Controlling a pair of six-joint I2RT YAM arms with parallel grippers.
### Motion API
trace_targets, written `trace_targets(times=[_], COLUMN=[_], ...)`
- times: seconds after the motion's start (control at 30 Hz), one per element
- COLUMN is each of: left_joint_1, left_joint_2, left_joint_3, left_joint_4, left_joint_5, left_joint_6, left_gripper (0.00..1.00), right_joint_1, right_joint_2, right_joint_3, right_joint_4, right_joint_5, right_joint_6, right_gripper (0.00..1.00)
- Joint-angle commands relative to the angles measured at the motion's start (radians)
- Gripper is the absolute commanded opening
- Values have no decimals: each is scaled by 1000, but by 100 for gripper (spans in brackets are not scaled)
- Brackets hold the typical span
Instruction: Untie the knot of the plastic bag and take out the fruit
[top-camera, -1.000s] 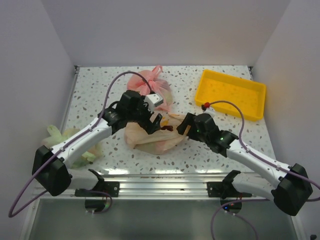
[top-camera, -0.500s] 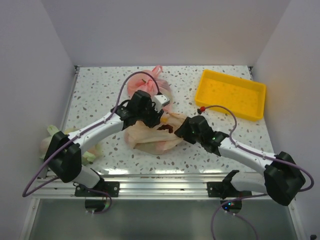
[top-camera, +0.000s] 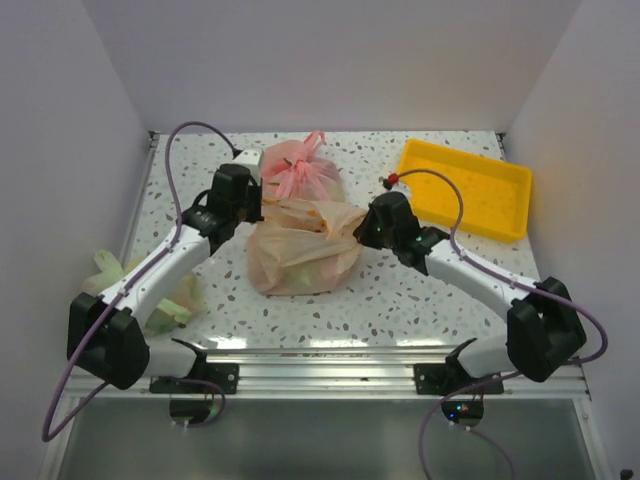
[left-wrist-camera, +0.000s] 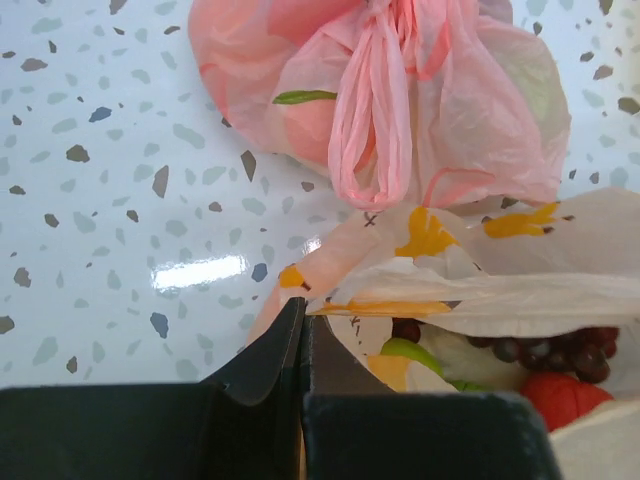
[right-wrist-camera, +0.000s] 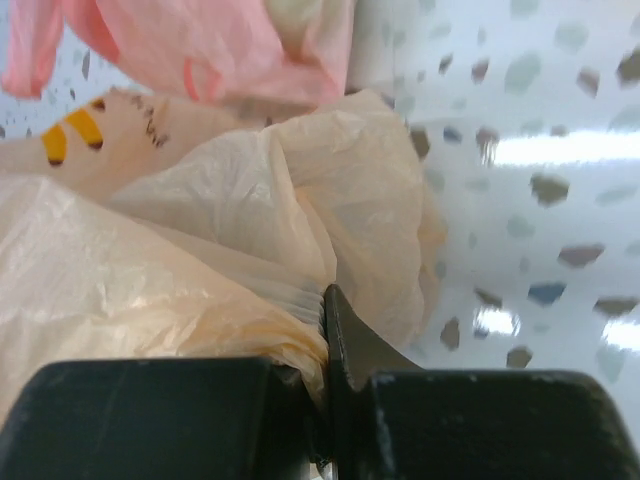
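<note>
Currently: bag (top-camera: 300, 262) at table (top-camera: 410, 295) centre, just in front of pink bag (top-camera: 298, 172), touching it. At bag's left top edge, left gripper (left-wrist-camera: 302, 335) pressed together, pinching film. At right top edge, right gripper (right-wrist-camera: 325, 315) likewise clamped on film. Film stretched between the two. From left wrist, mouth gapes, fruit (left-wrist-camera: 590, 365) inside: grapes (left-wrist-camera: 520, 350), red piece (left-wrist-camera: 565, 400), green piece (left-wrist-camera: 415, 352). Cannot make out knot. Far right, yellow tray (top-camera: 465, 185), apart from bag.

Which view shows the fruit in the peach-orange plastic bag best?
Left wrist: dark purple grapes, a red piece and a green piece show inside the bag. Top external: faint tints through film. Right wrist: film only.
</note>
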Motion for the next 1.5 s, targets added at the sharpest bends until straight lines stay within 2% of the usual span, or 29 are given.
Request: trace_targets(times=[0.0, 0.1, 0.17, 0.2, 0.27, 0.3, 0.4, 0.6, 0.7, 0.87, 0.97, 1.1, 1.27, 1.33, 1.47], left_joint_1=[42, 42, 42, 42, 42, 42, 42, 39, 29, 23, 24, 29, 62, 93, 162], left_joint_2=[-88, -129, -161, -167, -180, -181, -186, -183, -184, -190, -192, -189, -149, -128, -108], left_joint_3=[-6, -22, -36, -36, -32, -33, -38, -33, -35, -44, -44, -38, -36, -38, -29], left_joint_4=[-28, -40, -42, -51, -56, -54, -36, -3, 0, 1, -17, -33, -28, -25, -7], left_joint_5=[-119, -41, 2, 53, 131, 157, 243, 335, 340, 305, 239, 72, -19, -33, -28], left_joint_6=[-59, -84, -104, -113, -143, -156, -200, -257, -272, -292, -292, -274, -254, -249, -245], left_gripper=[0, 0, 0, 0, 0, 0, 0, 0, 0, 0, 0, 0, 0, 0, 0], right_joint_1=[-106, -120, -120, -119, -114, -111, -85, 16, 65, 110, 111, 111, 108, 93, -37], right_joint_2=[98, 207, 250, 252, 233, 224, 184, 126, 118, 111, 95, 42, -17, -37, -69], right_joint_3=[140, 300, 387, 401, 394, 382, 339, 294, 296, 277, 241, 141, -17, -63, -190], right_joint_4=[-126, -170, -201, -203, -178, -163, -129, -108, -126, -174, -209, -224, -221, -206, -171], right_joint_5=[62, 42, -17, -45, -120, -158, -206, -142, -75, -16, -6, 2, 30, 51, 16], right_joint_6=[-201, -267, -283, -280, -234, -209, -114, 16, 71, 124, 124, 111, 35, -13, -54], right_gripper=[0, 0, 7, 23, 44, 61, 79, 95, 99, 99, 96, 92, 91, 90, 88])
